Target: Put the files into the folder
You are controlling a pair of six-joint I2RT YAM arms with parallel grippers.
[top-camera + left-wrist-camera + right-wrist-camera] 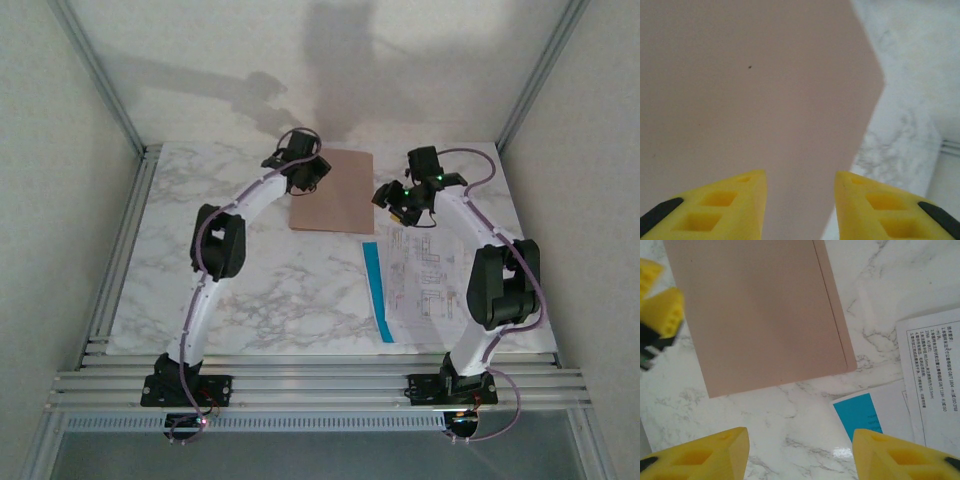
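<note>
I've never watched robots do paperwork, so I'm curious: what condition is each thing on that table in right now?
folder: closed, lying flat on the table.
files: outside the folder, flat on the table.
blue strip: flat, along the files' left edge.
left tool: open, over the folder, holding nothing.
right tool: open, over bare table, holding nothing.

White marble table [260, 295] between pale walls [50, 200]

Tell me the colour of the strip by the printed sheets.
The strip is bright blue; the right wrist view shows it best.
</note>
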